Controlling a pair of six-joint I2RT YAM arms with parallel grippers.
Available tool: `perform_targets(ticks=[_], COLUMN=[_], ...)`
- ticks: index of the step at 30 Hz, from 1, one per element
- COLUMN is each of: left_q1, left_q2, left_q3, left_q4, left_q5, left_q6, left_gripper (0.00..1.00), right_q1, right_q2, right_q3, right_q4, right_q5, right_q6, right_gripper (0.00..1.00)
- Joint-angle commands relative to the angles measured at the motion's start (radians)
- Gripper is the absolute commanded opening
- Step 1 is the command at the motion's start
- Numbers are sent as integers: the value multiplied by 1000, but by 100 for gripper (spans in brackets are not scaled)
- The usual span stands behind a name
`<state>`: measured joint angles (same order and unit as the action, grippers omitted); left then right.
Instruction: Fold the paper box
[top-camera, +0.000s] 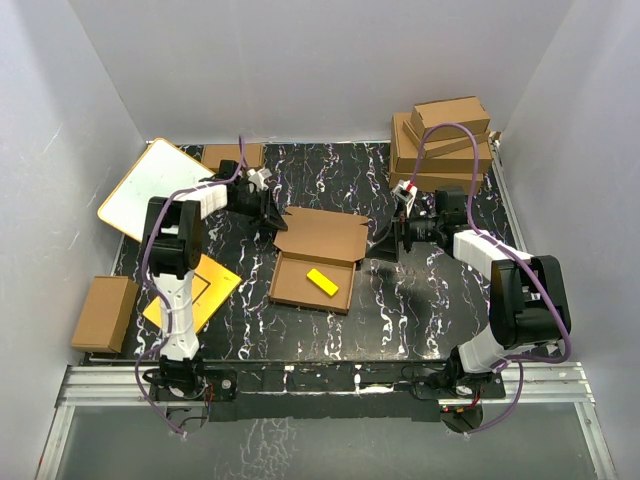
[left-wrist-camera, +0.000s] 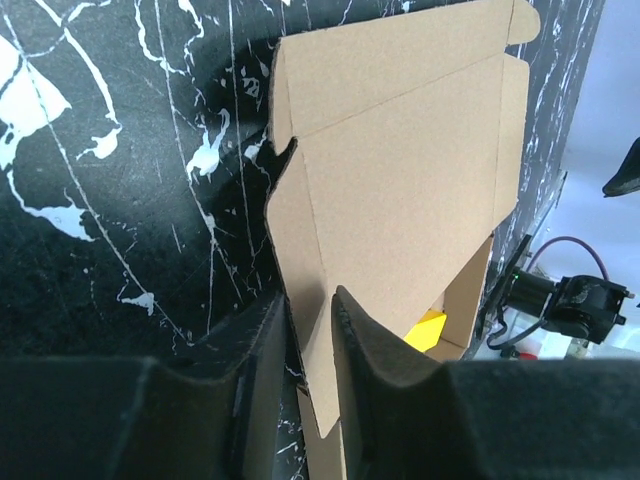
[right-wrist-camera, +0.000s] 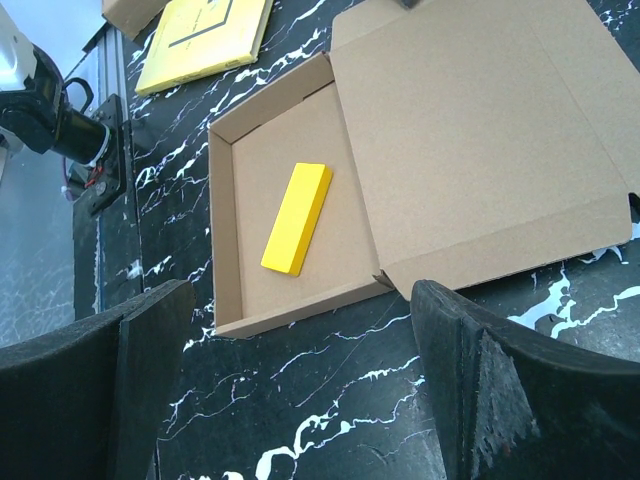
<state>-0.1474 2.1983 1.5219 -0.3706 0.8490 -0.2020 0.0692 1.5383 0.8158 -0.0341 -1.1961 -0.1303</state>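
The paper box is lying open at the frame's lower center; stacked cardboard boxes (top-camera: 445, 145) are crowding upper right, a white board (top-camera: 145, 180) upper left.

Bright, even overhead light fills all 3 views, leaving soft shadows beside the paper box (top-camera: 320, 240) on the table (top-camera: 420, 300). Gripper fingers (left-wrist-camera: 385, 400) close to both wrist cameras look dark and blurred.

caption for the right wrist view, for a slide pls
Open right gripper facing the paper box, its lid laid flat and a yellow block lying in the tray.
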Motion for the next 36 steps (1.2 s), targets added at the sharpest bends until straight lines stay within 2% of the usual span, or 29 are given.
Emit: perform_targets(ticks=[1,3,7,11,14,16,23,29,36], left_q1=[4,3,3,3,3,3,-4,-79,-139], left_q2=[17,28,18,-47,-163,-282,-647,-824,-964], left_q3=[58,69,66,-9,-156,-316,-775,-1011,-1166], left_q4=[-44,-57,-47,31,182,366,839,999,1119], left_q5=[89,94,82,54,23,-5,-204,-349,-427], left_q6=[19,22,18,-21,-88,-172,-389,-441,-417], left_gripper=[21,16,0,0,0,0,0,0,0], right_q1=[-7,-7,-7,-6,-7,-7,-9,-9,-17], right_q2=[-3,-4,-1,5,9,11,29,54,72], right_q3=[48,48,49,57,65,68,71,72,87], right_q4=[25,24,21,6,-6,-10,-7,-3,-42], right_q5=[-18,-18,-16,-6,1,6,21,-1,13], right_q6=[-22,-21,-22,-23,-20,-11,21,43,-21], right_gripper=[98,98,98,98,98,98,98,97,97])
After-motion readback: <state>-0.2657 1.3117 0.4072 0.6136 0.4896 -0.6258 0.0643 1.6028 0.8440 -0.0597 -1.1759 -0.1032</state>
